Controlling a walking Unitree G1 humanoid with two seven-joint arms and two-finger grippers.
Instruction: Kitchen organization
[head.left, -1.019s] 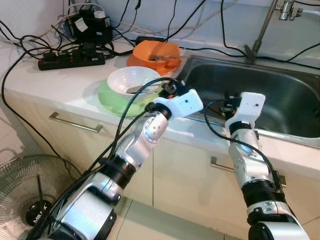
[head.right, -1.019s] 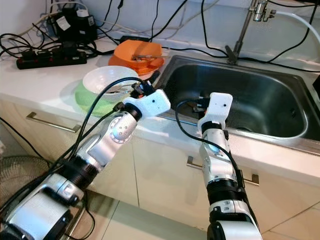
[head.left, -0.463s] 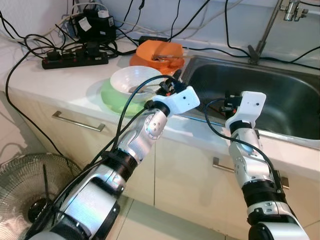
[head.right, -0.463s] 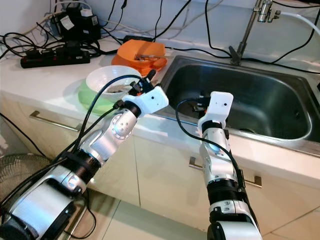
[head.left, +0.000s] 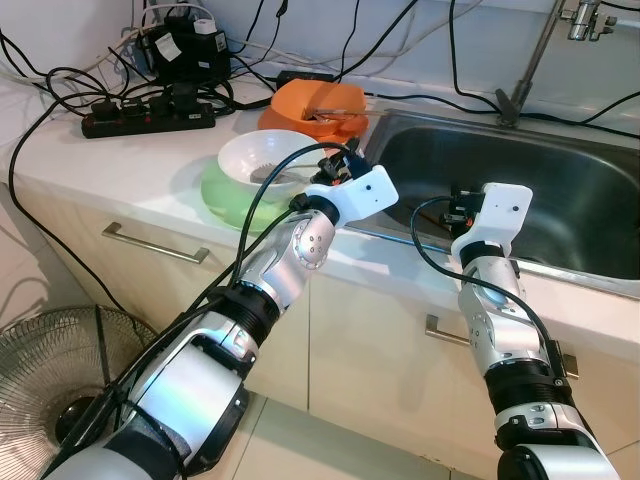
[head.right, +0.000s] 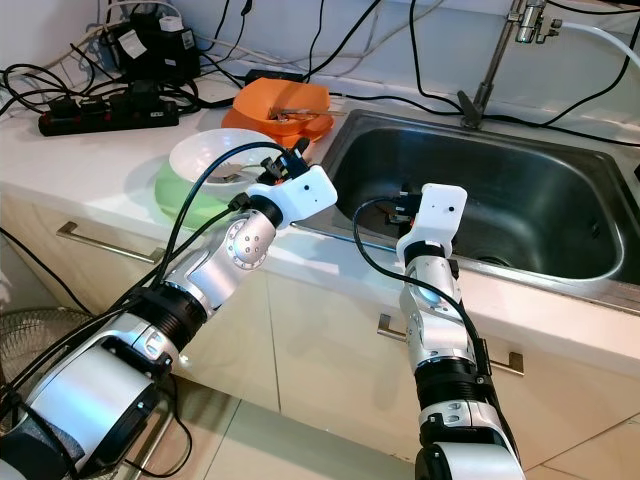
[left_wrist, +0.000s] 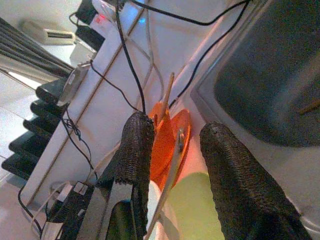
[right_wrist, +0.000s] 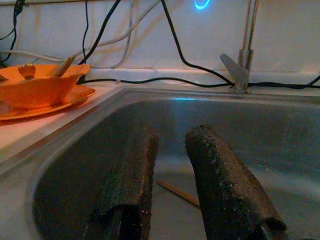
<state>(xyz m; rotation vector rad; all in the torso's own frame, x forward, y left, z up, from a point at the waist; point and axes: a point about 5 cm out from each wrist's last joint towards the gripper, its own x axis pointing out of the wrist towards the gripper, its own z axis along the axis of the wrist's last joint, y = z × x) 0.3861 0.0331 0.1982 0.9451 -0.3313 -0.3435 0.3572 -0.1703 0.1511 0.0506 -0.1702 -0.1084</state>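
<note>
White housing hides left claw; bowl contents unclear.

Eye views: evenly lit, bright, sharp across the frame. Soft shadows only. Mild glare on the white counter at upper left; dull reflections on the sink wall. Lines bend slightly near the edges.

Left wrist view: washed out, soft focus, pink-violet cast; fingers blurred up close.

Right wrist view: dark, orange cast, grainy; blue glow on the wall at top centre.
</note>
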